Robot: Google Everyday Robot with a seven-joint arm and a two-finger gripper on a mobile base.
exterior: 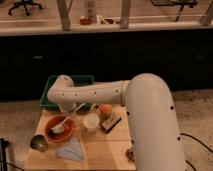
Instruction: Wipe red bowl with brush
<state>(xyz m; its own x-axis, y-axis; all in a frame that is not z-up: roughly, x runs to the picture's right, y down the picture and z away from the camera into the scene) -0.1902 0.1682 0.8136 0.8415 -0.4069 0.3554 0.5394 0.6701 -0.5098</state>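
Gripper (pixel 68 108) is tucked under the wrist, just above the red bowl (pixel 66 135). Can't tell if it's clamped on the brush (pixel 70 116). Brush head is inside the bowl below the gripper, handle slanting up past it. Looks mid-wipe. Next: sweep bristles around the bowl floor, clear of the white cup (pixel 91 121).

Shallow red bowl (pixel 56 133), pale brush (pixel 70 117) slanting into it; end effector (pixel 68 106) just behind bowl
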